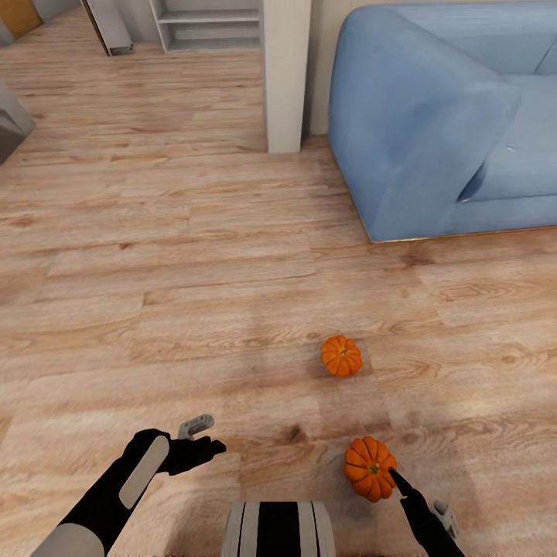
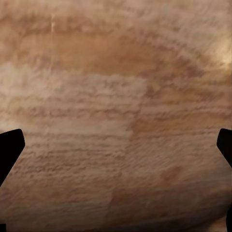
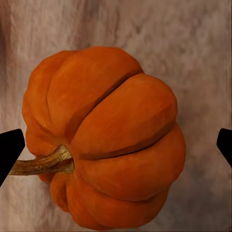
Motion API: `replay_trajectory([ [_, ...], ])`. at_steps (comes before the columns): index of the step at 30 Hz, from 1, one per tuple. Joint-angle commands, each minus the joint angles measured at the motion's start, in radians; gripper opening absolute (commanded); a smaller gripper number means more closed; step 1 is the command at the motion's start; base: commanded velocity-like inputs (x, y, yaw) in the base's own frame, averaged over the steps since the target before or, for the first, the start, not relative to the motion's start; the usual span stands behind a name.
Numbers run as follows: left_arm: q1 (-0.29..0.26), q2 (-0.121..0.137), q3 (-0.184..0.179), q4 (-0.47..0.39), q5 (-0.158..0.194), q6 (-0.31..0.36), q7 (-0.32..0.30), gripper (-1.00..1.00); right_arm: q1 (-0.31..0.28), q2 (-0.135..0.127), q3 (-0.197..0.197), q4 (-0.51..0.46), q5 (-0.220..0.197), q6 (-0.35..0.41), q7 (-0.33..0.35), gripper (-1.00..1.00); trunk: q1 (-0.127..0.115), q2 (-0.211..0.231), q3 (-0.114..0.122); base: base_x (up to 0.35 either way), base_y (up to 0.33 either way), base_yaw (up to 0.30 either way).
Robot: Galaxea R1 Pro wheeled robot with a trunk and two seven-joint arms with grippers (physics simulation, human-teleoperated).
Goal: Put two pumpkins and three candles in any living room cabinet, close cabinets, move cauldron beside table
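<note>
Two small orange pumpkins sat on the wooden floor (image 1: 155, 294) in front of the blue sofa (image 1: 433, 124). The nearer pumpkin (image 1: 370, 467) lay just ahead of the right gripper (image 1: 396, 478), whose dark fingertip was at the pumpkin's side, touching or all but touching; I could not tell which. Seen from the right wrist, that pumpkin (image 3: 104, 137) sat squarely between the two finger tips at either edge, the jaws spread wide and closed on nothing, its stem (image 3: 43, 163) pointing out sideways toward one finger. So the fingers would meet it along the stem line, I judged, rather than across the ribs.

The farther pumpkin (image 1: 341, 356) rested well apart from both arms, farther out toward the sofa.

The left gripper (image 1: 203, 442) hung over bare boards off to the left, also spread open and empty. The right arm was plainly the nearer one for this pick.
</note>
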Motion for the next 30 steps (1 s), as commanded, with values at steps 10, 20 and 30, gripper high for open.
replay_trajectory([
  [10, 0.000, 0.001, -0.003, -0.004, 0.012, 0.001, 0.010, 1.00, 0.000, 0.000, 0.008, 0.000, -0.007, -0.001, 0.002, 1.00, 0.003, -0.002, -0.032, 0.000, 0.000, 0.000],
  [20, 0.000, 0.002, -0.001, -0.004, 0.012, 0.001, 0.010, 1.00, 0.000, 0.001, 0.008, 0.000, -0.007, -0.001, 0.002, 1.00, 0.005, -0.003, -0.047, 0.000, 0.000, 0.000],
  [30, 0.000, 0.002, -0.003, -0.004, 0.012, 0.001, 0.010, 1.00, 0.000, 0.001, 0.008, 0.000, -0.007, -0.001, 0.002, 1.00, 0.005, -0.003, -0.047, 0.053, 0.041, 0.000],
])
